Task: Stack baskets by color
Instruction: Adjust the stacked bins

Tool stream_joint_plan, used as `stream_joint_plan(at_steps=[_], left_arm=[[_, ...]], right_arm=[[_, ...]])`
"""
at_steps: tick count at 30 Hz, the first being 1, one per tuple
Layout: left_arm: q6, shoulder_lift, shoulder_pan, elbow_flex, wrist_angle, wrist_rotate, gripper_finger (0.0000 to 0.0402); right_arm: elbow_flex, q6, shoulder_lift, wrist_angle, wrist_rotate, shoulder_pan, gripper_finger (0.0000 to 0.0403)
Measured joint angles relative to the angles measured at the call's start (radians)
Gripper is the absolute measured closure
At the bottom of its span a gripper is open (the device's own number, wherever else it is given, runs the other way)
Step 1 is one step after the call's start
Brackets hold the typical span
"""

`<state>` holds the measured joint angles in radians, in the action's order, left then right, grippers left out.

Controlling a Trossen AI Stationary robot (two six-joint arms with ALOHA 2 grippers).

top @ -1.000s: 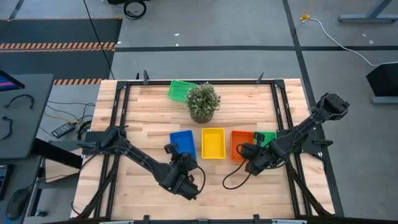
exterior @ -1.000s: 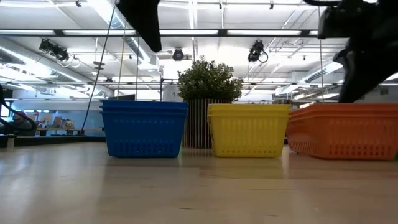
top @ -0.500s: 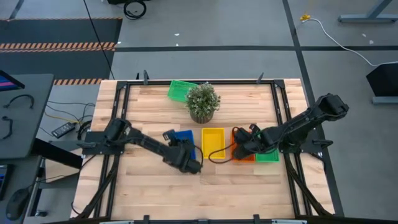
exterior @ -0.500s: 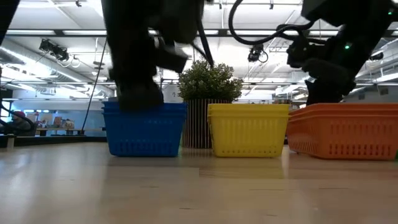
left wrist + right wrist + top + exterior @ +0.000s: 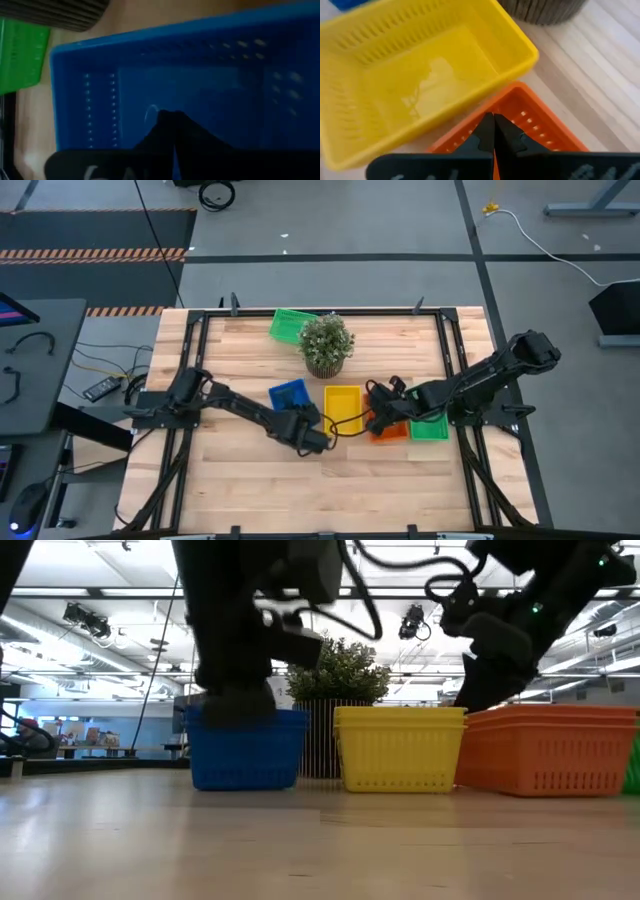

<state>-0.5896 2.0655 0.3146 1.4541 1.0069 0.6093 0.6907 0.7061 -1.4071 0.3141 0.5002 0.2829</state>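
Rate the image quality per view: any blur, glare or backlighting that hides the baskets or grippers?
High view: evenly lit and sharp. Low view: bright ceiling lights leave both arms as dark silhouettes, though the blue basket and orange basket read clearly. Left wrist view: soft, the left gripper a dark shape. Right wrist view: soft, with glare on the yellow basket floor beyond the right gripper.

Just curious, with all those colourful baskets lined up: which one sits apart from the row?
The green basket at the table's far edge, behind the potted plant. The blue basket, yellow basket, orange basket and another green basket form the row.
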Motion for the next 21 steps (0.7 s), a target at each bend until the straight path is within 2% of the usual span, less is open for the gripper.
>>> stream_joint_plan(at_steps=[6, 13, 17, 21], left_arm=[[0.026, 0.000, 0.085, 0.114, 0.097, -0.010, 0.0393], [0.020, -0.001, 0.156, 0.278, 0.241, 0.017, 0.0398], [0.026, -0.001, 0.108, 0.253, 0.249, -0.006, 0.0398], [0.060, -0.001, 0.027, 0.155, 0.129, -0.035, 0.0398]], right_arm=[[0.034, -0.029, 0.001, -0.003, 0.083, 0.045, 0.0400], [0.065, -0.033, 0.001, 0.049, 0.103, 0.123, 0.0400], [0.065, 0.028, 0.001, 0.092, 0.102, 0.165, 0.0400], [0.065, 0.094, 0.001, 0.148, 0.108, 0.205, 0.0400]])
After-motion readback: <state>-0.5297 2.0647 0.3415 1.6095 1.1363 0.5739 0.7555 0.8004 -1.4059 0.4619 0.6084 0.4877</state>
